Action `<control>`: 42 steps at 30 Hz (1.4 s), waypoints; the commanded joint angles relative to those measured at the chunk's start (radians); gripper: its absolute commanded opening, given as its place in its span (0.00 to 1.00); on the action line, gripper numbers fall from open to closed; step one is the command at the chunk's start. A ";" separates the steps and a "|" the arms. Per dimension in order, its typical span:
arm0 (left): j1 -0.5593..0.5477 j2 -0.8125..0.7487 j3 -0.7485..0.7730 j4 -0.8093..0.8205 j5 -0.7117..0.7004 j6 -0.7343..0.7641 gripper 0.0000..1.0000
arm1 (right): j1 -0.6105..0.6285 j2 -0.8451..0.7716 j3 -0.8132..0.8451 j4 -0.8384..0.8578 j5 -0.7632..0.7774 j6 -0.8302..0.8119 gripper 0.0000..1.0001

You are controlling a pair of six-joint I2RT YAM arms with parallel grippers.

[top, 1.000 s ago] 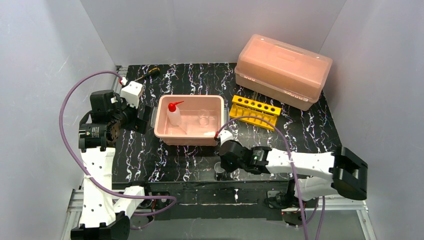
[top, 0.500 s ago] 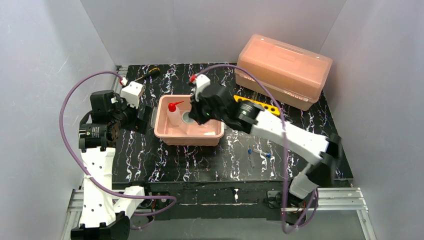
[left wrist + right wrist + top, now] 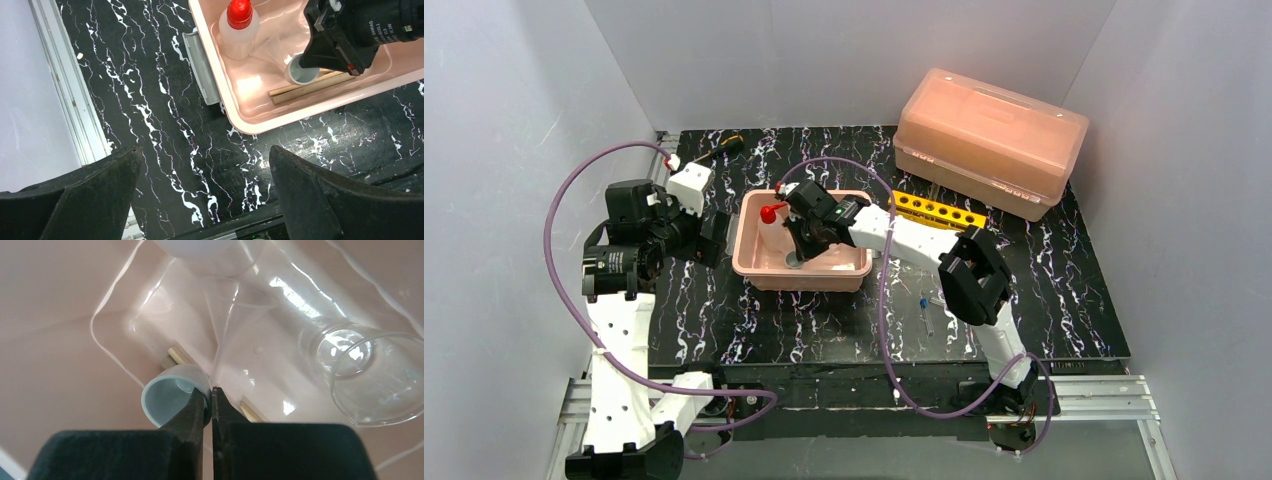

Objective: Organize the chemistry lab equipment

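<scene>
My right gripper (image 3: 800, 248) reaches down into the pink tray (image 3: 809, 280) and is shut on the tiny white cup (image 3: 167, 399), pinching its wall with one finger inside the rim (image 3: 210, 401). The cup (image 3: 301, 74) is tipped on its side, low over the wooden clamps (image 3: 310, 86). The white squeeze bottle with red nozzle (image 3: 771, 222) stands in the tray's far left corner. The clear glass beaker (image 3: 372, 380) stands upright beside the cup. My left gripper (image 3: 205, 155) is open and empty above the table left of the tray.
The yellow holed rack (image 3: 934, 212) lies right of the tray. Two blue-capped tubes (image 3: 925, 310) lie on the table in front of it. The big pink lidded box (image 3: 989, 140) stands at the back right. A screwdriver (image 3: 721, 147) lies at the back left.
My right arm carried the cup from the table's near edge up over the tray, then lowered it into the tray. The left arm has not moved.
</scene>
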State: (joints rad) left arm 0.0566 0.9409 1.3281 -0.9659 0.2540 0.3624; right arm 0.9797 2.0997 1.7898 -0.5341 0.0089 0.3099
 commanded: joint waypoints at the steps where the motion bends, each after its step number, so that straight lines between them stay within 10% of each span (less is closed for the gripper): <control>1: 0.003 -0.008 -0.005 -0.014 0.035 -0.013 0.98 | -0.012 0.003 0.062 0.016 -0.033 0.014 0.15; 6: 0.003 -0.016 -0.005 -0.015 0.041 -0.014 0.98 | -0.015 -0.013 0.040 0.051 -0.036 -0.002 0.48; 18: 0.003 -0.022 -0.002 -0.015 0.045 -0.014 0.98 | -0.016 -0.327 0.129 -0.036 0.109 -0.038 0.64; 31: 0.003 -0.014 0.011 -0.018 0.076 -0.012 0.98 | -0.118 -1.041 -0.809 -0.081 0.282 0.215 0.65; 42: 0.003 -0.009 0.005 -0.022 0.073 -0.022 0.98 | -0.162 -1.089 -1.107 -0.055 0.273 0.338 0.64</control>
State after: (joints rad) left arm 0.0566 0.9356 1.3281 -0.9668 0.3077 0.3511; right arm 0.8238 1.0206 0.7131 -0.6555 0.2668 0.5934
